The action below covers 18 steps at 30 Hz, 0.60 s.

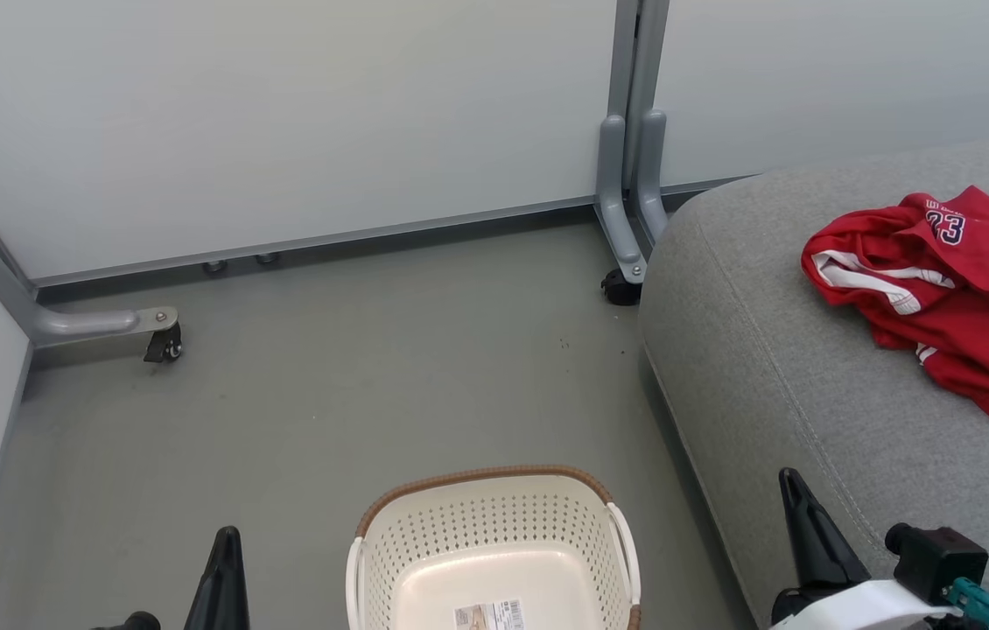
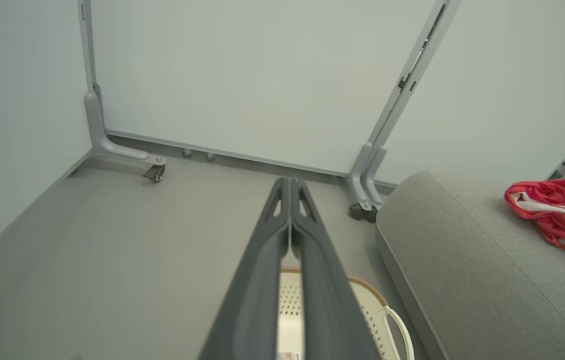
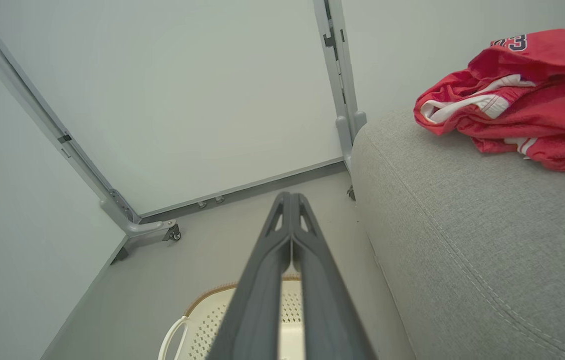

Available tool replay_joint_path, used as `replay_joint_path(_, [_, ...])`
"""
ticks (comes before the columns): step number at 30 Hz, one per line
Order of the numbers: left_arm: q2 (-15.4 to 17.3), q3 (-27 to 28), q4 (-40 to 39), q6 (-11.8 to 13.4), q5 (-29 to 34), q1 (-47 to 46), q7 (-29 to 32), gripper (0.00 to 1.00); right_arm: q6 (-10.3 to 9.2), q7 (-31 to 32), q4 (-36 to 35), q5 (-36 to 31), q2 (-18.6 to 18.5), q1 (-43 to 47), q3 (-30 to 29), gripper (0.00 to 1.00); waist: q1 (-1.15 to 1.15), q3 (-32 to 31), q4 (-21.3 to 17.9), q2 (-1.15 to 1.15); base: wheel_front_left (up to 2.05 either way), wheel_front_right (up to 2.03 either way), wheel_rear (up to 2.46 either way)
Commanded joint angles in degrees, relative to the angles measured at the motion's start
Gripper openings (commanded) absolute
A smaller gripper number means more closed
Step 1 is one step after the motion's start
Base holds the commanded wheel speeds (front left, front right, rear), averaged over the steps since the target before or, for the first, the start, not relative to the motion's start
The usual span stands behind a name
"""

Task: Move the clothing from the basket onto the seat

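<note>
- Crumpled red, white-striped sports clothing (image 1: pixel 941 289) lies on the large grey fabric seat (image 1: pixel 810 420).
- The cream perforated plastic basket (image 1: pixel 494 525) stands on the floor (image 1: pixel 328 411) beside it.
- The left tool (image 1: pixel 227 535) and right tool (image 1: pixel 788 479) are both closed, fingers pressed together.

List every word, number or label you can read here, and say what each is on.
"23": dark, white-edged digits on the red clothing lying on the seat.
Lettering just above the 23, on the same clothing: too small to read.
Sticker on the basket base: printed lines and what looks like a barcode, too blurred to read.
No other text is visible.
</note>
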Motion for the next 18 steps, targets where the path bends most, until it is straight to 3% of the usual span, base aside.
replay_joint_path(1, [0.67, 0.3, -0.29, -0.41, -2.74, -2.13, 0.32, 0.0, -0.01, 0.33, -0.58, 2.73, -0.46, -1.96, -0.29, 0.0, 0.0, 0.06, 0.01, 0.0, 0.0, 0.0, 0.0])
replay_joint_path(18, [1.38, 1.38, 2.68, -1.47, -19.47, -6.51, 3.61, 0.0, -0.03, 3.62, 1.07, 20.12, -1.14, -4.98, -1.72, 0.0, 0.0, 0.81, 0.04, 0.0, 0.0, 0.0, 0.0])
